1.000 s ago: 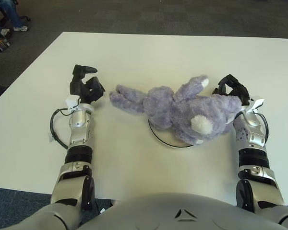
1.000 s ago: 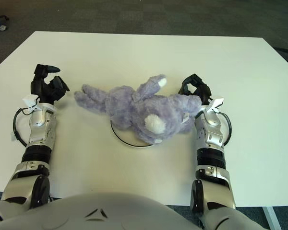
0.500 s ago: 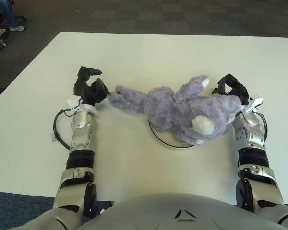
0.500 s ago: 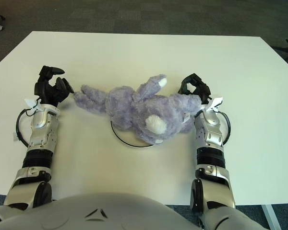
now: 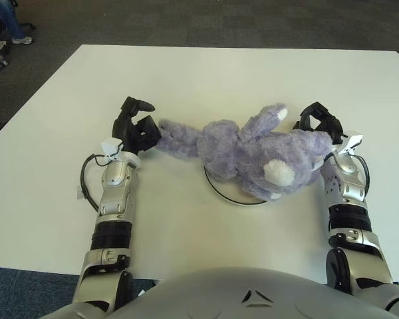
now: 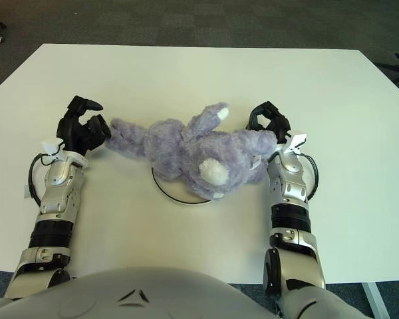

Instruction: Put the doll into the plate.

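Observation:
A purple plush rabbit doll [image 5: 253, 149] with a white tail lies stretched across the white table. Its body covers most of a round plate [image 5: 223, 193], of which only the dark front rim shows. The long ears [image 5: 176, 136] point left, off the plate. My left hand [image 5: 138, 127] is right at the ear tips with its fingers nearly closed, holding nothing. My right hand [image 5: 319, 118] sits against the doll's right end, partly hidden behind the plush.
The white table [image 5: 206, 73] stretches far beyond the doll, with dark carpet around it. A person's legs [image 5: 6, 20] show at the far left corner of the room.
My left hand has moved right and a little back until it meets the doll's ears. The ears have shifted slightly. The right hand has barely moved.

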`<action>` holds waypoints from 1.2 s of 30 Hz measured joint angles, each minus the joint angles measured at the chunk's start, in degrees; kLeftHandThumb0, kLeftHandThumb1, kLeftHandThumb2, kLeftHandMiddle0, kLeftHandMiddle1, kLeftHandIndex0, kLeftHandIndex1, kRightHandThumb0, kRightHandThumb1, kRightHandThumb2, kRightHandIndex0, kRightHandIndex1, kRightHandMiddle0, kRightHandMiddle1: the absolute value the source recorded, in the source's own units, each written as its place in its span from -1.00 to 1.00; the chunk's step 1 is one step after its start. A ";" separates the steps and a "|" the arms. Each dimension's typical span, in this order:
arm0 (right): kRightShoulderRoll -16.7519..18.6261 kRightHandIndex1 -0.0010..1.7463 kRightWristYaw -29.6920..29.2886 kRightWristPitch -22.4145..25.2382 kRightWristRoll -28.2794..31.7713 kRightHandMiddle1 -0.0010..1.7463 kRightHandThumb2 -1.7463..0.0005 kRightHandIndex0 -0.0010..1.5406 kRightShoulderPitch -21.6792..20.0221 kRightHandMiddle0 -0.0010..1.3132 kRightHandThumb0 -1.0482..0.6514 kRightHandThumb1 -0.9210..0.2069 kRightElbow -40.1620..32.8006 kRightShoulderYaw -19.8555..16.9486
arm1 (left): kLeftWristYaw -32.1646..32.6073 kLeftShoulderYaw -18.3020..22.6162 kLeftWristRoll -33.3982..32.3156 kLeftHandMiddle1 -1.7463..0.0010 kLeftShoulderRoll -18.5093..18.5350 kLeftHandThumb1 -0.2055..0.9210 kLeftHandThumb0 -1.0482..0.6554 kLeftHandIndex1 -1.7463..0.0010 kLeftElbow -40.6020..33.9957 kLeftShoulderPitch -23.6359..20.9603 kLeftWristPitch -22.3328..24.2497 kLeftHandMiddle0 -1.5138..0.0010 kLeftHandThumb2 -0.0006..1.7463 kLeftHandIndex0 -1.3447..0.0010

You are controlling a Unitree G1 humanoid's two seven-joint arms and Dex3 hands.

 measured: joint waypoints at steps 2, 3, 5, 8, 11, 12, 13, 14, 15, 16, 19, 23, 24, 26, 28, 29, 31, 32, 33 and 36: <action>0.00 1.00 -0.05 0.00 -0.09 1.00 -0.37 0.51 0.04 -0.18 -0.30 -0.09 -0.05 0.07 | -0.24 -0.17 0.19 -1.00 0.13 0.33 -0.25 -1.00 -0.25 0.28 0.01 -0.38 0.18 0.35; 0.00 1.00 -0.07 0.00 -0.13 1.00 -0.37 0.52 0.07 -0.18 -0.30 -0.09 -0.08 0.09 | -0.32 -0.19 0.23 -1.00 0.17 0.33 -0.25 -1.00 -0.31 0.35 0.04 -0.38 0.18 0.35; 0.00 1.00 -0.11 0.00 -0.25 1.00 -0.40 0.54 0.13 -0.16 -0.31 -0.06 -0.13 0.11 | -0.45 -0.19 0.31 -1.00 0.23 0.34 -0.25 -1.00 -0.37 0.47 0.14 -0.39 0.17 0.35; 0.00 1.00 -0.18 -0.08 -0.36 1.00 -0.42 0.56 0.16 -0.13 -0.31 -0.03 -0.14 0.11 | -0.47 -0.17 0.51 -1.00 0.26 0.34 -0.25 -1.00 -0.43 0.59 0.33 -0.39 0.18 0.35; 0.01 1.00 -0.45 -0.29 -0.48 1.00 -0.43 0.57 0.19 -0.13 -0.31 -0.02 -0.12 0.10 | -0.47 -0.14 0.67 -1.00 0.25 0.33 -0.25 -1.00 -0.53 0.68 0.62 -0.39 0.18 0.35; 0.01 1.00 -0.62 -0.41 -0.53 1.00 -0.43 0.57 0.19 -0.12 -0.31 -0.02 -0.09 0.10 | -0.47 -0.14 0.70 -1.00 0.25 0.32 -0.25 -1.00 -0.59 0.73 0.74 -0.39 0.19 0.35; 0.02 1.00 -0.81 -0.51 -0.61 1.00 -0.44 0.57 0.19 -0.12 -0.32 -0.02 -0.05 0.09 | -0.47 -0.13 0.73 -1.00 0.24 0.32 -0.25 -1.00 -0.68 0.77 0.85 -0.39 0.19 0.34; 0.02 1.00 -0.99 -0.64 -0.67 1.00 -0.44 0.57 0.18 -0.12 -0.32 -0.02 0.01 0.09 | -0.46 -0.12 0.75 -1.00 0.24 0.32 -0.26 -1.00 -0.75 0.81 0.96 -0.39 0.19 0.34; 0.03 1.00 -1.20 -0.81 -0.75 1.00 -0.44 0.57 0.18 -0.12 -0.32 -0.01 0.08 0.08 | -0.46 -0.12 0.76 -1.00 0.22 0.31 -0.26 -1.00 -0.87 0.86 1.12 -0.39 0.19 0.34; 0.06 1.00 -1.41 -0.96 -0.82 1.00 -0.44 0.58 0.18 -0.12 -0.32 -0.01 0.13 0.07 | -0.45 -0.12 0.76 -1.00 0.20 0.31 -0.26 -1.00 -0.99 0.92 1.29 -0.38 0.20 0.34; 0.16 1.00 -2.20 -1.30 -1.03 1.00 -0.44 0.58 0.12 -0.12 -0.32 -0.01 0.34 0.02 | -0.44 -0.15 0.75 -1.00 0.10 0.30 -0.26 -1.00 -1.43 1.13 1.92 -0.38 0.20 0.33; 0.30 1.00 -3.04 -1.73 -1.11 1.00 -0.44 0.58 0.07 -0.12 -0.31 -0.02 0.55 -0.03 | -0.44 -0.15 0.66 -1.00 -0.03 0.30 -0.26 -1.00 -2.11 1.46 2.42 -0.38 0.21 0.33; 0.33 1.00 -3.18 -1.86 -1.13 1.00 -0.44 0.58 0.07 -0.12 -0.31 -0.02 0.59 -0.04 | -0.44 -0.16 0.62 -1.00 -0.06 0.30 -0.26 -1.00 -2.25 1.56 2.52 -0.38 0.21 0.33; 0.36 1.00 -3.44 -2.03 -1.14 1.00 -0.44 0.58 0.07 -0.12 -0.31 -0.01 0.68 -0.04 | -0.44 -0.14 0.47 -1.00 -0.11 0.30 -0.26 -1.00 -2.41 1.70 2.59 -0.38 0.21 0.33; 0.37 1.00 -3.65 -2.10 -1.15 1.00 -0.44 0.58 0.07 -0.12 -0.32 -0.01 0.76 -0.05 | -0.45 -0.14 0.34 -1.00 -0.17 0.30 -0.26 -1.00 -2.52 1.76 2.72 -0.38 0.21 0.33; 0.37 1.00 -3.71 -2.14 -1.15 1.00 -0.44 0.58 0.06 -0.12 -0.32 -0.01 0.82 -0.06 | -0.45 -0.14 0.21 -1.00 -0.19 0.29 -0.26 -1.00 -2.57 1.78 2.81 -0.39 0.21 0.33; 0.37 1.00 -3.83 -2.24 -1.15 1.00 -0.44 0.57 0.01 -0.12 -0.32 -0.01 0.94 -0.06 | -0.47 -0.14 -0.11 -1.00 -0.25 0.29 -0.26 -1.00 -2.69 1.84 2.97 -0.39 0.21 0.33; 0.37 1.00 -3.90 -2.28 -1.15 1.00 -0.44 0.57 -0.02 -0.12 -0.32 -0.01 1.00 -0.06 | -0.47 -0.14 -0.19 -1.00 -0.28 0.29 -0.26 -1.00 -2.73 1.86 2.99 -0.39 0.21 0.33; 0.37 1.00 -3.95 -2.30 -1.15 1.00 -0.44 0.57 -0.06 -0.12 -0.32 -0.01 1.04 -0.06 | -0.48 -0.15 -0.27 -1.00 -0.30 0.29 -0.26 -1.00 -2.76 1.88 3.00 -0.39 0.21 0.33; 0.35 1.00 -4.01 -2.36 -1.15 1.00 -0.45 0.57 -0.11 -0.11 -0.32 0.00 1.15 -0.07 | -0.49 -0.15 -0.60 -1.00 -0.32 0.27 -0.26 -1.00 -2.89 1.93 3.11 -0.40 0.23 0.32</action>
